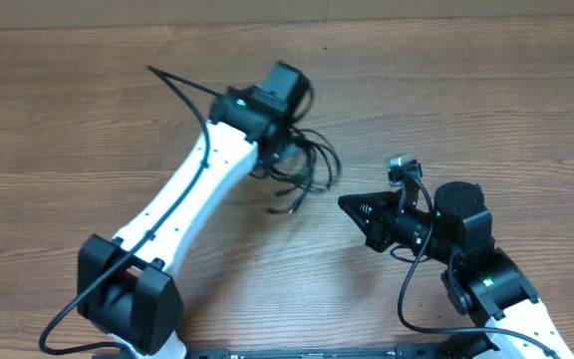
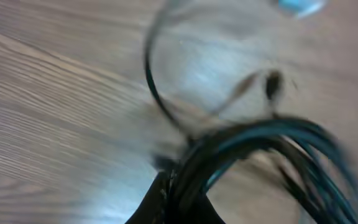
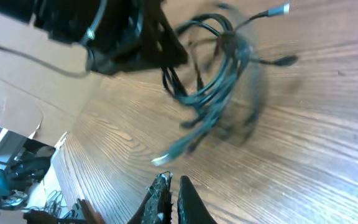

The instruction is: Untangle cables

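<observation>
The cables (image 1: 309, 168) are a tangled bunch of thin black cords hanging from my left gripper (image 1: 285, 142), which is shut on them at the table's middle. Loose plug ends (image 1: 293, 207) trail down toward the wood. In the left wrist view the cables (image 2: 253, 140) run blurred out of the shut left gripper (image 2: 179, 186). My right gripper (image 1: 345, 202) is shut and holds nothing, pointing left a short way from the bunch. The right wrist view shows the cables (image 3: 216, 81) ahead of the right gripper (image 3: 171, 183), with a silver-tipped plug (image 3: 161, 160) nearest it.
The left arm's white link (image 1: 192, 189) crosses the table diagonally, and its own thick black wire (image 1: 172, 82) sticks out toward the back left. A black rail (image 1: 317, 351) runs along the front edge. Clutter (image 3: 5, 168) lies beyond the table's edge.
</observation>
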Robot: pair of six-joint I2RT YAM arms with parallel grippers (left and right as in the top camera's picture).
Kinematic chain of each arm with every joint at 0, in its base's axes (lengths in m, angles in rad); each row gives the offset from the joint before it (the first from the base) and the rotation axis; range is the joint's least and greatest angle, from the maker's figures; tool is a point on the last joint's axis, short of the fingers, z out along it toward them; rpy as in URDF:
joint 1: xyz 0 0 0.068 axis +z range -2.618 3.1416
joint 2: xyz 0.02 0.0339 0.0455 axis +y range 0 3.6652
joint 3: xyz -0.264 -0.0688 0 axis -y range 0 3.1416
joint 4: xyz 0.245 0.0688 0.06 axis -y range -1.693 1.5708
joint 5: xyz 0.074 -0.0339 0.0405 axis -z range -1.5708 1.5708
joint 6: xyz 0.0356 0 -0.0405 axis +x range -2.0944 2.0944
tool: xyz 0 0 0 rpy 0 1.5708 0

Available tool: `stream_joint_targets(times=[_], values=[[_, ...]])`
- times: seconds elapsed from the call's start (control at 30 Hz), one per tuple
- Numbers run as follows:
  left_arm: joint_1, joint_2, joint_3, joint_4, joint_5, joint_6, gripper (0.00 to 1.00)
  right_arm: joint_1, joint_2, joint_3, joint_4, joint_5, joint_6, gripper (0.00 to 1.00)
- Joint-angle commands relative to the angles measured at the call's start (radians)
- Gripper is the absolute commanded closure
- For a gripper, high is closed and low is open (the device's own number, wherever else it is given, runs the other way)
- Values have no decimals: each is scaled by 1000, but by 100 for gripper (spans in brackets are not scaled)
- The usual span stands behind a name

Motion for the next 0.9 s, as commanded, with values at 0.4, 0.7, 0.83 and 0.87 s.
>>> stream_joint_targets(times=[0.4, 0.7, 0.83, 0.87], values=[[23, 3, 4, 14, 15, 172, 96, 0, 165, 18, 31, 135, -16, 59], [-19, 3, 4, 36, 99, 204, 96, 40, 217, 18, 201, 157, -144, 60], [-21, 3, 4, 38, 181, 226, 96, 63, 246, 18, 213, 279, -158, 61], [-21, 3, 4, 39, 183, 228, 96, 68, 255, 18, 213, 300, -167, 61]])
